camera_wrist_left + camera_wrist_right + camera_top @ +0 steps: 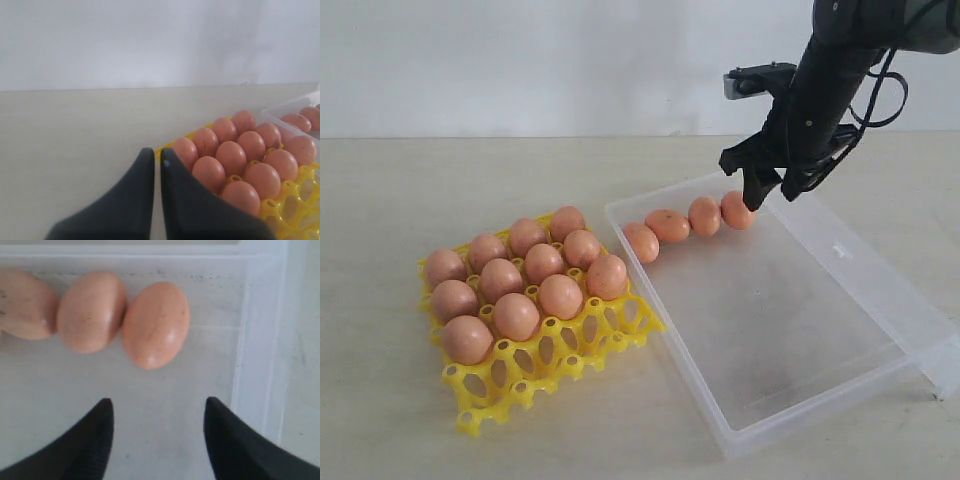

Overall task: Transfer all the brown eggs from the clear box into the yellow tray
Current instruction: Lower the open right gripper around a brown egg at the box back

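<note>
Above the far corner of the clear box, my right gripper hangs with jaws spread over the end one of four brown eggs lined along the far wall. Twelve more sit in the yellow tray beside the box on the surface. My left gripper waits by the tray, jaws pressed almost together.

The exterior view looks down from a raised spot across the tabletop toward the wall, with the yellow tray at 8 o'clock and the clear box at 4 o'clock. The low left wrist view shares that tray. The right wrist view, close above the box, shares its brown eggs.
</note>
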Controlling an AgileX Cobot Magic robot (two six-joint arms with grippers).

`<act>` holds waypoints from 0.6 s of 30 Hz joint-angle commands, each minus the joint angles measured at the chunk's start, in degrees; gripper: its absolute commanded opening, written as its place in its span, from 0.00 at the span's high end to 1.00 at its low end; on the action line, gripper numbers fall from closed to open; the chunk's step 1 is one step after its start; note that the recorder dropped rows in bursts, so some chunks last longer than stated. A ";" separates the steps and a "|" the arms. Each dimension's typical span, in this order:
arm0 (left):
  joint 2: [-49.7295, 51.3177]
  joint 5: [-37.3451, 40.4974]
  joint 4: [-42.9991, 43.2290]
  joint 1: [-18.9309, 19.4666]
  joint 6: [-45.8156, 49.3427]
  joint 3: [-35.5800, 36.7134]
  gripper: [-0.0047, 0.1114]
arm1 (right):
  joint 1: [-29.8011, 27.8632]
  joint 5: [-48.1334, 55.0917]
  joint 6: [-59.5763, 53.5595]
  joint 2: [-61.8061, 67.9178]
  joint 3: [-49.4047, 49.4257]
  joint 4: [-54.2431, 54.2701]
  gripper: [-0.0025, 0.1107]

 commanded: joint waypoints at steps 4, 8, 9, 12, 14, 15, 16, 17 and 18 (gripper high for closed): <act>-0.20 -0.40 -0.06 0.12 -0.10 0.15 0.92 | -0.19 -7.33 4.73 0.74 -0.74 2.50 0.46; -0.20 -0.40 -0.06 0.12 -0.10 0.15 0.92 | -0.19 -9.70 4.45 0.81 -0.74 5.22 0.46; -0.20 -0.40 -0.06 0.12 -0.10 0.15 0.92 | -0.19 -10.06 4.45 1.04 -0.74 5.22 0.46; -0.20 -0.40 -0.06 0.12 -0.10 0.15 0.92 | -0.19 -11.14 4.45 2.31 -0.74 4.85 0.46; -0.20 -0.40 -0.06 0.12 -0.10 0.15 0.92 | -0.19 -11.66 4.45 3.96 -0.74 4.52 0.46; -0.20 -0.40 -0.06 0.12 -0.10 0.15 0.92 | -0.19 -12.38 4.45 4.76 -0.74 4.26 0.46; -0.20 -0.40 -0.06 0.12 -0.10 0.15 0.92 | -0.19 -12.98 4.45 5.08 -0.74 4.26 0.46; -0.20 -0.40 -0.06 0.12 -0.10 0.15 0.92 | -0.30 -14.18 4.45 5.62 -0.82 4.52 0.46; -0.20 -0.40 -0.06 0.12 -0.10 0.15 0.92 | -0.30 -14.96 4.45 5.91 -0.82 4.52 0.46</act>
